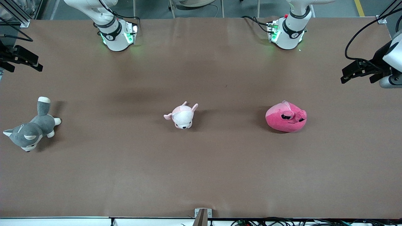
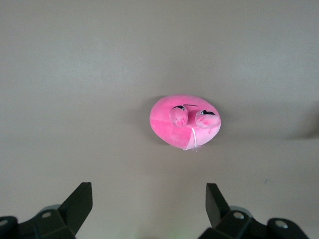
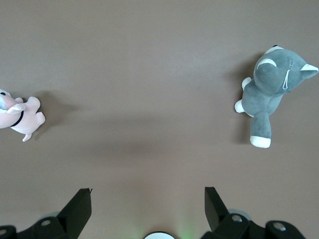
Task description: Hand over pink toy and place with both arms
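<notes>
The pink toy (image 1: 285,117), a round hot-pink plush with sleepy black eyes, lies on the brown table toward the left arm's end. It also shows in the left wrist view as the pink toy (image 2: 185,122), lying apart from the fingers. My left gripper (image 1: 347,75) hangs high over the left arm's end of the table, open and holding nothing; in its own view the left gripper (image 2: 148,204) has bare tabletop between its fingers. My right gripper (image 1: 37,65) hangs over the right arm's end, open and holding nothing, as the right gripper (image 3: 148,206) in its own view shows.
A small pale pink-and-white puppy plush (image 1: 181,116) lies mid-table, also seen as the puppy plush (image 3: 20,115). A grey-and-white dog plush (image 1: 31,127) lies toward the right arm's end, also seen as the grey plush (image 3: 271,89). The arm bases (image 1: 117,34) stand along the table's edge farthest from the front camera.
</notes>
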Controlling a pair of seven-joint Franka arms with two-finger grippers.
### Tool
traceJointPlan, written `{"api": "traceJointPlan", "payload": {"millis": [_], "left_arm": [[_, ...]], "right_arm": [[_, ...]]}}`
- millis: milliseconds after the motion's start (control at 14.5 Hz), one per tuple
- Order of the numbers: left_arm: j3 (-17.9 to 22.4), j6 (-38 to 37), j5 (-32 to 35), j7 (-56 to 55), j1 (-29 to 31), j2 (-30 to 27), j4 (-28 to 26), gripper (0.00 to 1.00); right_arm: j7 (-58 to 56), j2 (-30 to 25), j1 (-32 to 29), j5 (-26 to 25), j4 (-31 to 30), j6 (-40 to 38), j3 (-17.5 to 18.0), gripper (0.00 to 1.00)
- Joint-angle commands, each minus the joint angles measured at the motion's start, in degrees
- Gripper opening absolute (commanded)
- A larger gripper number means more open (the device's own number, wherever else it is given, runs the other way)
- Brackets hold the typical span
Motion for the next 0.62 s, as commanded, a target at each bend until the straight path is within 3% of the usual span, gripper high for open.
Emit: {"api": "traceJointPlan", "payload": {"millis": [0,553], "left_arm": [[0.29,-1.00,0.12,1.20,-0.17,0.37,0.67,1.00],[0.38,-1.00,0.21,0.41,-0.09,0.98,1.02,1.00]], "right_arm": [[-0.64,-1.17,-0.51,0.35,-1.07,0.26,0.17,1.00],[-0.55,-1.09,-0.51,0.26,-1.07,0.17,0.17,1.00]]}}
